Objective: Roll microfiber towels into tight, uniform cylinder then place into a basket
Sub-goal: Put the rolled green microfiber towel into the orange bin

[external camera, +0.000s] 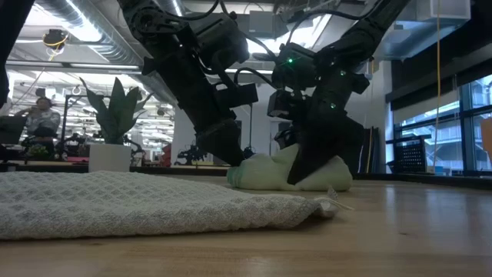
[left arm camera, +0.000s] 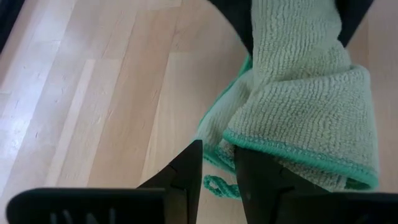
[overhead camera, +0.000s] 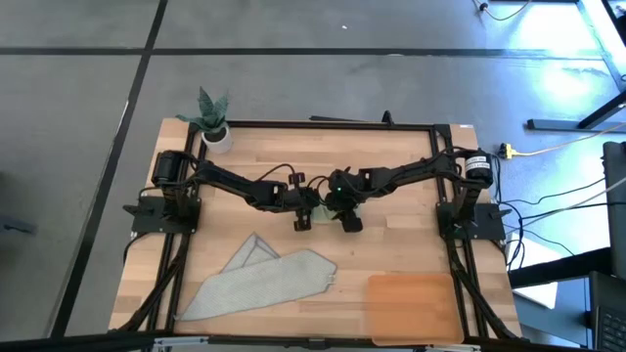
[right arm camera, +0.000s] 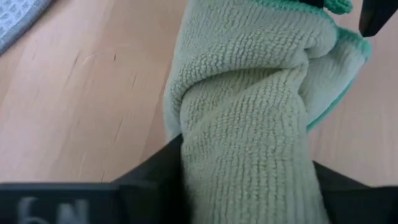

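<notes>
The pale green towel [external camera: 265, 171] lies bundled into a rough roll on the middle of the table [overhead camera: 391, 254], between my two grippers. My left gripper [external camera: 229, 156] points down at the roll's left end with its fingers almost together. My right gripper [external camera: 311, 165] is shut around the roll's right part. The pale grey towel [overhead camera: 264, 279] lies spread flat, with one corner folded over, on the near left of the table. The orange-brown basket [overhead camera: 411, 305] lies flat at the near right. My left gripper pinches the teal-hemmed edge [left arm camera: 219, 154] at the green towel's left end between its two fingertips, coming from above and pointing down. The roll lies on the table; whether one layer or several is held, I cannot tell. My right gripper has the bunched roll [right arm camera: 249, 143] between its two fingers [right arm camera: 155, 171], which lie across it and come from above. The thick roll fills the gap between them. Its underside rests on the table.
A small potted plant [overhead camera: 213, 122] stands at the far left corner. The black frame rails [overhead camera: 460, 264] run along the table's left and right sides. Bare wood lies between the grey towel and the basket. A person sits in the room far behind [external camera: 42, 115].
</notes>
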